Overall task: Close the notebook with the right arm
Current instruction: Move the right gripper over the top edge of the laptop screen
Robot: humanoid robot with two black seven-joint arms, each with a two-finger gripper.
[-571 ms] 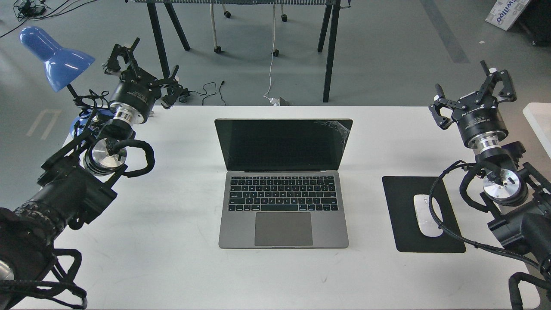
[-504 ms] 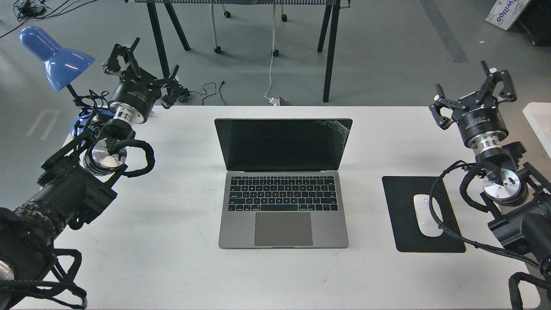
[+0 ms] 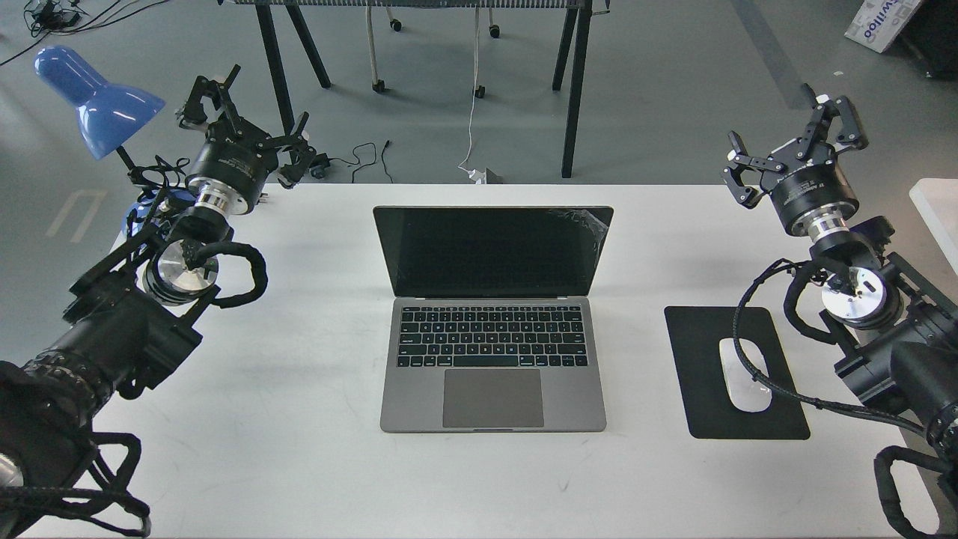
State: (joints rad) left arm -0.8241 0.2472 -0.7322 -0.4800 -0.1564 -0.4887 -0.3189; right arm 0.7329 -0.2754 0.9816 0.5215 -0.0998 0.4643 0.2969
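The space-grey notebook lies open in the middle of the white table, its black screen upright and facing me. My right gripper is open and empty, raised at the table's far right edge, well to the right of the screen's top corner and apart from it. My left gripper is open and empty at the far left, beside the blue lamp.
A black mouse pad with a white mouse lies right of the notebook, under the right arm's looped cable. Black table legs and floor cables stand beyond the far edge.
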